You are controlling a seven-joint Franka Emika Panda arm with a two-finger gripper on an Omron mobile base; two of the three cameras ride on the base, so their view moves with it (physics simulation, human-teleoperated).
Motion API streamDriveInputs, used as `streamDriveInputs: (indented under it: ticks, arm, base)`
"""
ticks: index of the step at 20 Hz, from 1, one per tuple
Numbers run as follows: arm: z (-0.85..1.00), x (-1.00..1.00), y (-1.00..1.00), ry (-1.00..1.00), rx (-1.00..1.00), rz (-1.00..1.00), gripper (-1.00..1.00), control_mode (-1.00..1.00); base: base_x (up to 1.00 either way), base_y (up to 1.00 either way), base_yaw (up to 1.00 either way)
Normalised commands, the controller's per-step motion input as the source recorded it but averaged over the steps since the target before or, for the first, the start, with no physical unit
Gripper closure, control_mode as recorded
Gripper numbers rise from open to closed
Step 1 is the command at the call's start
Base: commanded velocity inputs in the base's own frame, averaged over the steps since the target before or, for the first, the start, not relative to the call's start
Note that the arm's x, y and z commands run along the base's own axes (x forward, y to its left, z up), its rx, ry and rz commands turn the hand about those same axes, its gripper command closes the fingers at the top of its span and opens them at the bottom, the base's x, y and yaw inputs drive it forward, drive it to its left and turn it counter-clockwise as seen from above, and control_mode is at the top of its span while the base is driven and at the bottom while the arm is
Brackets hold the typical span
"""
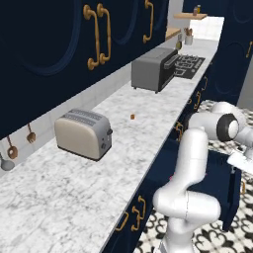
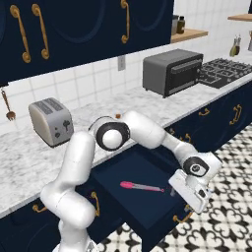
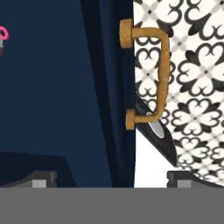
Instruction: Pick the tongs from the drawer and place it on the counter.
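Note:
The navy drawer point(image 2: 147, 197) stands pulled out below the marbled counter point(image 2: 29, 157). The pink tongs point(image 2: 141, 187) lie flat on the drawer's floor, with the paler end pointing right. My gripper point(image 2: 177, 194) hovers over the drawer's front right part, just right of the tongs' pale end, and is open with nothing between its fingers. In the hand view the gripper point(image 3: 111, 181) looks down along the drawer's front panel point(image 3: 111, 87) and its brass handle point(image 3: 148, 78). The tongs' pink tip point(image 3: 3, 34) shows at the left edge.
A cream toaster point(image 2: 50, 121) and a grey toaster oven point(image 2: 172, 71) stand on the counter, with a stove point(image 2: 221, 71) further right. Navy wall cabinets point(image 1: 74, 34) hang above. Patterned floor tiles point(image 2: 221, 216) lie beyond the drawer front.

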Motion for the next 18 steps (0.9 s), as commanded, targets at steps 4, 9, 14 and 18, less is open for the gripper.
streamDriveInputs:
  ticks: [4, 9, 14, 18]
  arm:
    - [1.0, -0.36, 0.59, 0.03, 0.07, -0.12, -1.0, -1.0]
    - [0.66, -0.11, 0.98, 0.0, -0.05, -0.33, -1.0, -1.0]
    - [0.16, 0.65, 0.98, 0.21, -0.27, -0.41, -1.0, -1.0]
    - [-0.2, 0.62, 1.0, 0.26, -0.38, -0.28, -1.0, -1.0]
  base:
    - [0.0, 0.0, 0.0]
    - [0.0, 0.0, 0.0]
    - [0.0, 0.0, 0.0]
    - [0.0, 0.0, 0.0]
